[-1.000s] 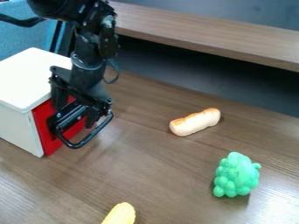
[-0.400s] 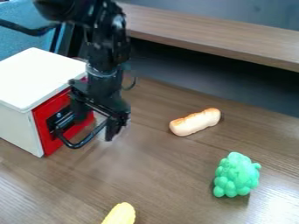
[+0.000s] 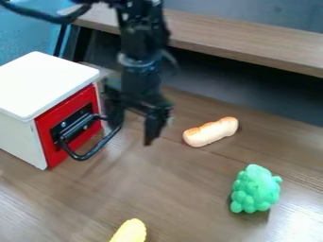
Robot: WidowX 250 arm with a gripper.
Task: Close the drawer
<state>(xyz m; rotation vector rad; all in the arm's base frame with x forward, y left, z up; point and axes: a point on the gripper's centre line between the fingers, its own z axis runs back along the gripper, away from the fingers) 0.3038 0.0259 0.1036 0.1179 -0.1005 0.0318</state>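
Observation:
The gripper [image 3: 133,126] hangs over the table just right of the drawer box, open, its two fingers spread with nothing between them. A white box [image 3: 44,85] stands at the left, and its red drawer front [image 3: 49,124] lies flush against the box. From that front a black loop handle [image 3: 95,151] sticks out over the table. The left finger is beside the handle's far end; whether they touch I cannot tell.
A bread roll [image 3: 211,132] lies right of the gripper, and a green bumpy toy [image 3: 255,189] stands farther right. Yellow corn [image 3: 131,231] is at the near edge. Behind runs a raised wooden ledge [image 3: 252,40].
The gripper has moved right, away from the red drawer front, and more of the front and handle is uncovered. The box and drawer have not visibly moved.

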